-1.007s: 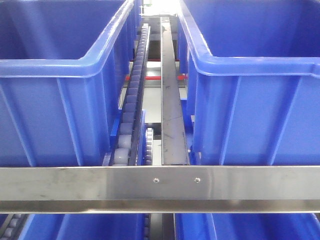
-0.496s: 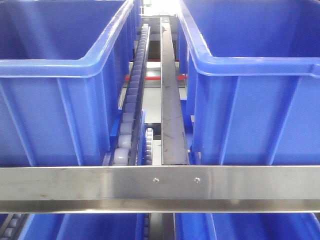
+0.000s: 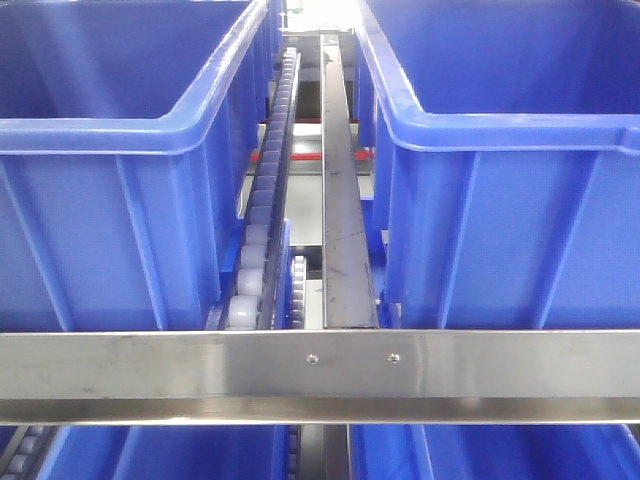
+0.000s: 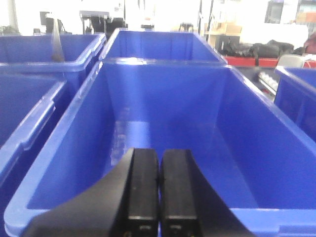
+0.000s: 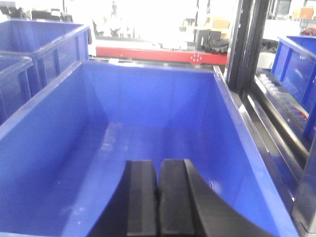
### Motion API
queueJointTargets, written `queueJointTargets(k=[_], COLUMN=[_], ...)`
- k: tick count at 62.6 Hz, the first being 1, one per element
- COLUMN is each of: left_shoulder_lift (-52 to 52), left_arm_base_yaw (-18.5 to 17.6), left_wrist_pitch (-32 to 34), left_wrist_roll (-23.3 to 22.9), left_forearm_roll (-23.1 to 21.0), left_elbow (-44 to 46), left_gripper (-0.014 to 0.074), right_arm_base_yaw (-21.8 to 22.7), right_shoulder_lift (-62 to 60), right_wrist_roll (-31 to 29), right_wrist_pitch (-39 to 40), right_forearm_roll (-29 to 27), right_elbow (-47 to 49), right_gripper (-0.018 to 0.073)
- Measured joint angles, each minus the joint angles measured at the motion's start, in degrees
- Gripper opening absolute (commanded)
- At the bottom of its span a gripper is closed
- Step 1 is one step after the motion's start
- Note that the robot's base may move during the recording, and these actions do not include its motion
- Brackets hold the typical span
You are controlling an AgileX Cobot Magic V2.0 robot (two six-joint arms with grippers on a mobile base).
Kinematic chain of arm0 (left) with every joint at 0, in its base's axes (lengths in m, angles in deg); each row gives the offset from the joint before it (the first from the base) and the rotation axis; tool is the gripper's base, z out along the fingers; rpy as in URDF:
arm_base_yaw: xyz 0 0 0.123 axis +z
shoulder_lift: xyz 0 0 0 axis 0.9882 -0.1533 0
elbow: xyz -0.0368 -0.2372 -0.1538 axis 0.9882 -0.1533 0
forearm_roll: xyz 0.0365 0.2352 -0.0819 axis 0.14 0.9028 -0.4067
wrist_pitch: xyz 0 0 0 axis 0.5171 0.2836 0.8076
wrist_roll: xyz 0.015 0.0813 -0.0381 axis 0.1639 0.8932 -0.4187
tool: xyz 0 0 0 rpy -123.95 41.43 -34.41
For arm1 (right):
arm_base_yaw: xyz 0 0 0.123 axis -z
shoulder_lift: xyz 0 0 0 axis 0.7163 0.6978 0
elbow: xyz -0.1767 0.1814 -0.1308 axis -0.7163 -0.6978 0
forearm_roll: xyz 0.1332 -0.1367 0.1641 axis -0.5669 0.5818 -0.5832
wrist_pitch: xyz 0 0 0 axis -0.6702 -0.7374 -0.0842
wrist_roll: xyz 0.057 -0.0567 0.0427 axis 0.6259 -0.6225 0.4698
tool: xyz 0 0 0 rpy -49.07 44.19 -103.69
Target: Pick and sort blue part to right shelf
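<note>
Right shelf (image 3: 320,375) fills the front view: steel crossbar up front, a blue bin on either side behind it, roller track (image 3: 262,215) and steel rail (image 3: 340,200) running back between them. Left pincer (image 4: 159,190) is pressed together, nothing between the pads, hanging over the near rim of a blue bin (image 4: 163,113). Right pincer (image 5: 159,197) likewise pressed together with nothing in it, over another bin (image 5: 148,108). Blue part isn't visible in any view.

Between the earlier front pictures and now, nothing appears to move on the right shelf (image 3: 320,365).
</note>
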Motion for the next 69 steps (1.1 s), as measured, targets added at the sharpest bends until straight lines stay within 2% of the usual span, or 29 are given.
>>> queueJointTargets(k=[34,47,51,69], left_shoulder_lift=[0.05,0.05,0.05,0.05], left_arm_base_yaw=[0.0,0.0,0.0,0.0], left_wrist_pitch=[0.0,0.0,0.0,0.0], left_wrist_roll=[0.0,0.0,0.0,0.0], left_forearm_roll=[-0.03,-0.03,-0.03,-0.03], left_elbow=[0.0,0.0,0.0,0.0], left_gripper=[0.0135,0.0135,0.0135,0.0135], right_arm_base_yaw=[0.0,0.0,0.0,0.0], right_shoulder_lift=[-0.11,-3.09,-5.37,-19.43], right_wrist_roll=[0.0,0.0,0.0,8.65], right_wrist_pitch=[-0.52,-0.37,-0.37,-2.05], right_forearm_roll=[0.0,0.0,1.49,4.12], right_elbow=[-0.47,-5.98,-8.24,-17.29], right_gripper=[0.0028,0.0028,0.0028,0.0028])
